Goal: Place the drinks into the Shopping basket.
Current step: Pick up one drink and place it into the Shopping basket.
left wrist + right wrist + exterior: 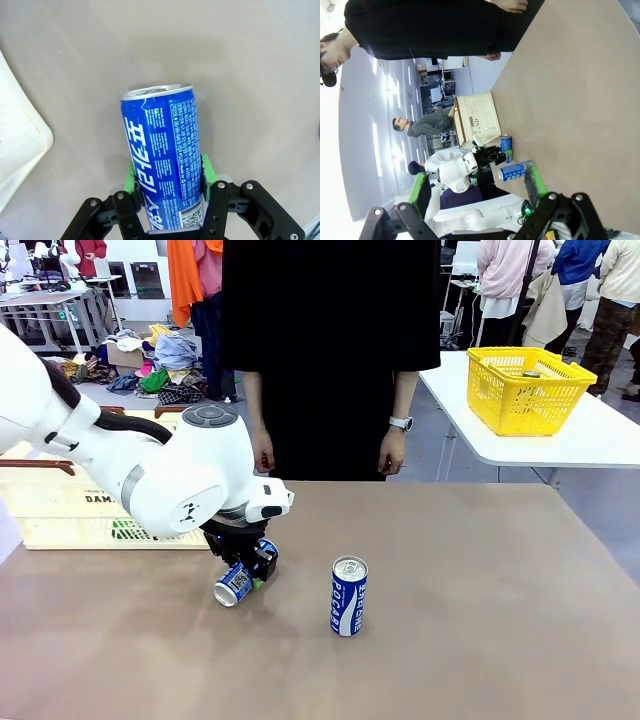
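Observation:
A blue drink can (235, 585) with white lettering lies tilted low over the table, its silver base toward the front left. My left gripper (250, 565) is shut on it. In the left wrist view the green pads (131, 176) press both sides of this can (162, 155), near its base. A second blue can (349, 596) stands upright on the table to the right, untouched. The cream Shopping basket (70, 515) sits at the table's left, behind my left arm. My right gripper (477, 187) hangs open and holds nothing; beyond it are the standing can (515, 171) and the held can (506, 144).
A person in black (330, 350) stands at the far edge, hands down at their sides. A yellow mesh basket (528, 390) sits on a separate white table at the back right. The basket's white corner (20, 150) shows left of the held can.

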`<action>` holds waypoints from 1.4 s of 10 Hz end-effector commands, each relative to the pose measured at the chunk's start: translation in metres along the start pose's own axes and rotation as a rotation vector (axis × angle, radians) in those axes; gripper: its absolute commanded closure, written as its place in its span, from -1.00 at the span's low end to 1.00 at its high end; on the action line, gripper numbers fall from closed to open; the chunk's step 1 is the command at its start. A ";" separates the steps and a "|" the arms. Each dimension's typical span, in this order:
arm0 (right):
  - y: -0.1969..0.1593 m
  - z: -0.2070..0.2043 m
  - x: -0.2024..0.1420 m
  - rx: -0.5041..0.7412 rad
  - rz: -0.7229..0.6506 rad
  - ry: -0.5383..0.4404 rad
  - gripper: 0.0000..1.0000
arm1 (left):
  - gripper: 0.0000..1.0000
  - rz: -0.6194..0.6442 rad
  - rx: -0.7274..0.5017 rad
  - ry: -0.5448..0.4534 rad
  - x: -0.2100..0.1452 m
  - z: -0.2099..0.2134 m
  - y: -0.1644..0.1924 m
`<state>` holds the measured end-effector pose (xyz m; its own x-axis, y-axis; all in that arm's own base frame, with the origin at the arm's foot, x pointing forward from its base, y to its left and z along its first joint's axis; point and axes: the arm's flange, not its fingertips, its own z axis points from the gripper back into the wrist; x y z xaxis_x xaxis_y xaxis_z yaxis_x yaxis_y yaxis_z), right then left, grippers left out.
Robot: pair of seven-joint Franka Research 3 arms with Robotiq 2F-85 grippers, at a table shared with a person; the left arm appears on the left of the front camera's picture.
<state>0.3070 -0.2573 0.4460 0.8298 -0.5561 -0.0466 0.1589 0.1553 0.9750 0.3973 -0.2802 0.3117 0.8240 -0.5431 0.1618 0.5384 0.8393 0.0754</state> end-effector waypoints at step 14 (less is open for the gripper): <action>0.001 0.000 -0.002 0.002 0.008 -0.004 -1.00 | 1.00 0.731 -0.010 -0.274 -0.002 0.230 0.358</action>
<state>0.3068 -0.2575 0.4457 0.8294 -0.5567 -0.0472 0.1593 0.1547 0.9750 0.5519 0.0335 0.5637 0.9027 0.1093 0.4163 -0.0458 0.9861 -0.1596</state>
